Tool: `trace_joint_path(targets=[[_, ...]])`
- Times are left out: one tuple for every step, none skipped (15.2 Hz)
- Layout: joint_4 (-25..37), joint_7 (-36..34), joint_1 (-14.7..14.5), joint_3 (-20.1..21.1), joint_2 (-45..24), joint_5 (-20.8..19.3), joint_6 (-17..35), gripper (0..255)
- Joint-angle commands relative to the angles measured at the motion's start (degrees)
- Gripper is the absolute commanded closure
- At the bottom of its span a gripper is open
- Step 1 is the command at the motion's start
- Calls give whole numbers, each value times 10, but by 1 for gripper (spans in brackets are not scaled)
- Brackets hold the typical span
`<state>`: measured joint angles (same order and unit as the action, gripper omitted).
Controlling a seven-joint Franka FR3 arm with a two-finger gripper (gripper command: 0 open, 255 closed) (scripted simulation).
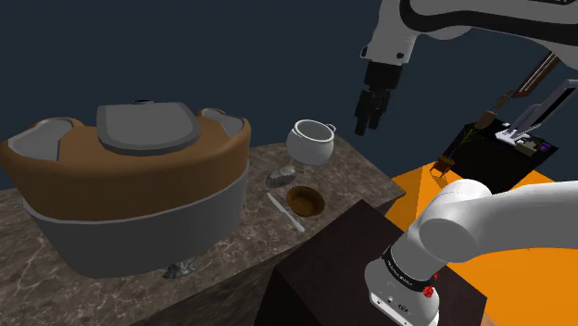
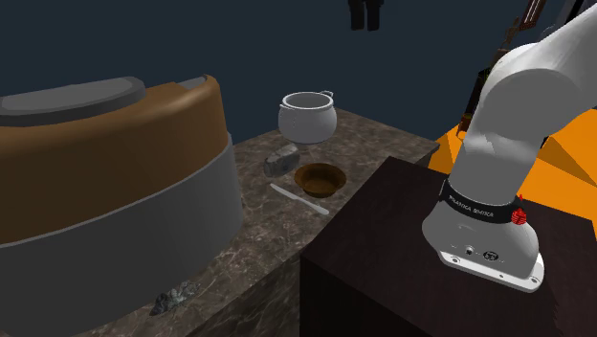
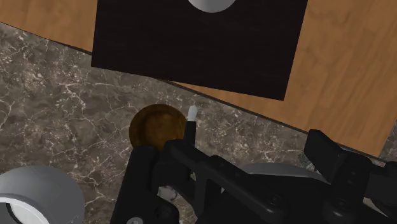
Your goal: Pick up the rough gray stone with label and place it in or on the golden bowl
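The end effector (image 1: 369, 120) hangs high in the upper right part of the shoulder view, well above the tabletop (image 1: 357, 174). Its two black fingers stand apart with nothing between them, so it is released and empty.

The stone (image 1: 282, 176) lies on the dark marbled tabletop near the middle of the shoulder view, between the white pot (image 1: 310, 142) above it and the golden bowl (image 1: 304, 199) just below it. I cannot tell if it touches either of them. In the second exterior view the stone (image 2: 280, 161) sits just to the upper left of the bowl (image 2: 319, 178).

I judge the stone to be stiff, rather heavy for its size and not fragile. Its rough skin should give the fingers good friction, but slanted faces could make it turn in the grip. The better hold is from above, across its narrower width near the middle, with the fingers low on its sides. The pot and bowl are close, so there is little room for the open fingers.

It is a small, low, gray lump with uneven faces. A paler patch on its upper side is probably the label, though it is too small to read.

A second grayish lump (image 1: 181, 269) with a greenish tint lies at the lower left, at the tabletop's front edge. I believe the one by the bowl is meant, but I am not sure.
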<state>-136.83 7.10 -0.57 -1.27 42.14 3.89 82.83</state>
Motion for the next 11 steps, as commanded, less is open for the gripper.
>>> trace_joint_path(targets=[[0, 0, 0, 0, 0, 0, 0, 0], [-10, 21, -3, -6, -8, -9, 18, 0], [-19, 42, -5, -13, -18, -18, 36, 0], [-27, 62, -8, -19, -28, -26, 54, 0], [-35, 82, -10, -25, -40, -35, 73, 0], [-41, 101, -12, -31, -52, -43, 92, 0], [-47, 121, -15, -37, -65, -50, 112, 0], [-52, 140, -17, -43, -79, -58, 131, 0], [-56, 159, -19, -49, -94, -65, 151, 0], [-60, 177, -21, -54, -110, -71, 171, 0], [-62, 195, -24, -60, -127, -78, 191, 0]])
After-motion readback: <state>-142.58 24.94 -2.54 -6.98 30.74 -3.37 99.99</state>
